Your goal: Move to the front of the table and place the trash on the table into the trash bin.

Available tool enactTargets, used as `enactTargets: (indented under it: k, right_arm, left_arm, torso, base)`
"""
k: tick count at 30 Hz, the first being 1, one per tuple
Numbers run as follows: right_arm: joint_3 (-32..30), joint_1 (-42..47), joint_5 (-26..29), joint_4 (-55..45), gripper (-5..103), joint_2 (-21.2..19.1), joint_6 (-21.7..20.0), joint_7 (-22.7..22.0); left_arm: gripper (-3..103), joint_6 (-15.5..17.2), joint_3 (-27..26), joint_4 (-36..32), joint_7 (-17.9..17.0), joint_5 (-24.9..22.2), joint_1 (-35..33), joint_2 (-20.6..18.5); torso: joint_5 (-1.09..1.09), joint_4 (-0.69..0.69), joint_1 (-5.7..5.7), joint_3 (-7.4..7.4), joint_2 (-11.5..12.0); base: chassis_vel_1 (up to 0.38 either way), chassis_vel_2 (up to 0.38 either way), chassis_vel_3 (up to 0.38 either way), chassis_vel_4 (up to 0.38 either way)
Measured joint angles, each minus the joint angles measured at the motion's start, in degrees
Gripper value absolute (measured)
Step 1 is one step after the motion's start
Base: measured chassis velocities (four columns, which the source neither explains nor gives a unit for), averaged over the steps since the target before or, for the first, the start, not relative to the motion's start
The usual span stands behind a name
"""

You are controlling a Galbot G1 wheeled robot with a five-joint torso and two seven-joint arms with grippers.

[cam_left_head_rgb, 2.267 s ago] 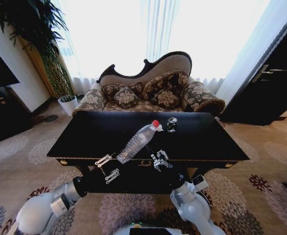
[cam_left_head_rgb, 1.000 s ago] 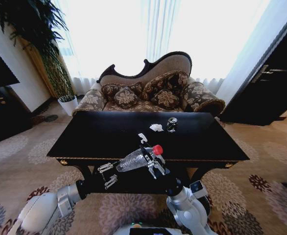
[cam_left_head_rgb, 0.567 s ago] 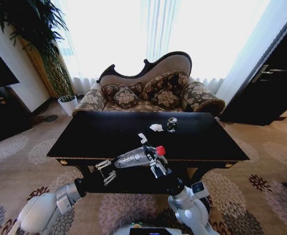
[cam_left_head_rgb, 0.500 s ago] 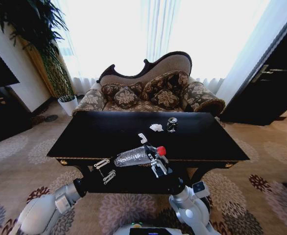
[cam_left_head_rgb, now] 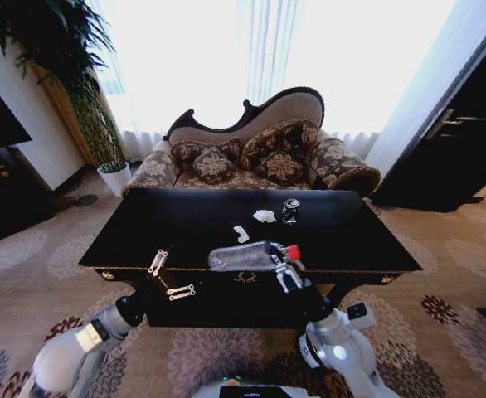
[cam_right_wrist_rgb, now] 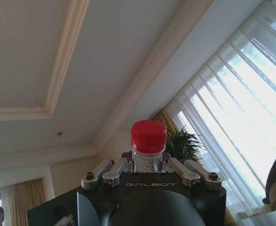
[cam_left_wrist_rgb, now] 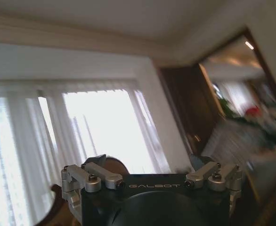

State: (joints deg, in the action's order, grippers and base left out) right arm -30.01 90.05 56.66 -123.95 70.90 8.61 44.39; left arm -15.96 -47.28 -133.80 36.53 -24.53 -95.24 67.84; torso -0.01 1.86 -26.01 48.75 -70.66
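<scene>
Right pincer [cam_left_head_rgb: 286, 267]: pinching the bottle [cam_left_head_rgb: 245, 256] at its neck, just under the red cap [cam_left_head_rgb: 294, 251]; the bottle lies sideways, lifted over the near edge of the tabletop [cam_left_head_rgb: 143, 224], body pointing left.
Grip check: in the right wrist view the cap [cam_right_wrist_rgb: 148, 136] stands straight up between the linkages, so the hold looks centred.
Left pincer [cam_left_head_rgb: 168, 277]: spread and holding nothing, hanging in front of the near edge, left of the bottle.
Can [cam_left_head_rgb: 290, 209]: upright on the far side of the tabletop, right of centre.
Paper scraps: one [cam_left_head_rgb: 264, 215] just left of the can, one [cam_left_head_rgb: 240, 234] nearer, just beyond the bottle.
Bin: I cannot place it from here.
Done: robot stands at the front of the tabletop; first piece of trash is in hand and off the surface.
Left: the bottle is not yet binned; the can and both scraps are untouched.
Progress: by my judgement early, roughly one of four items under way.
</scene>
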Motion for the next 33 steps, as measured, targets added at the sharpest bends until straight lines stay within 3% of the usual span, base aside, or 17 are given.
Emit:
enactTargets:
  k: [10,19,22,27,33]
  right_arm:
    - [-1.9,-2.0,2.1,4.1,23,-2.0,1.1,5.4]
    - [-4.7,-2.7,3.8,8.5,23,-6.8,1.5,17.8]
    - [-5.3,-2.8,1.2,12.7,23,-8.5,3.0,21.9]
    - [-3.8,-5.0,-5.8,21.5,23,-10.0,7.0,23.7]
    - [-2.5,-8.5,-13.2,32.6,23,-9.8,9.0,24.4]
  left_arm:
    - [100,2.3,-5.1,-3.1,-0.9,-9.1,-1.0,4.3]
    - [100,5.6,-11.8,-3.7,-6.4,-19.1,0.5,6.7]
    - [100,6.4,-14.5,-2.4,-8.6,-20.8,1.1,6.9]
    - [100,7.0,-16.4,-2.1,-11.4,-21.7,1.1,7.1]
    - [100,7.1,-17.9,-2.4,-12.2,-22.2,0.4,7.5]
  torso:
    - [0.00,0.00,0.00,0.00,0.0]
    - [0.00,0.00,0.00,0.00,0.0]
    - [-0.01,0.01,0.00,0.00,0.0]
    - [-0.01,0.00,0.00,0.00,0.0]
    - [0.01,-0.01,0.00,0.00,0.0]
  base:
    - [0.000,0.000,0.000,0.000]
    - [0.000,0.000,0.000,0.000]
    - [0.000,0.000,0.000,0.000]
    - [0.000,0.000,0.000,0.000]
    - [0.000,0.000,0.000,0.000]
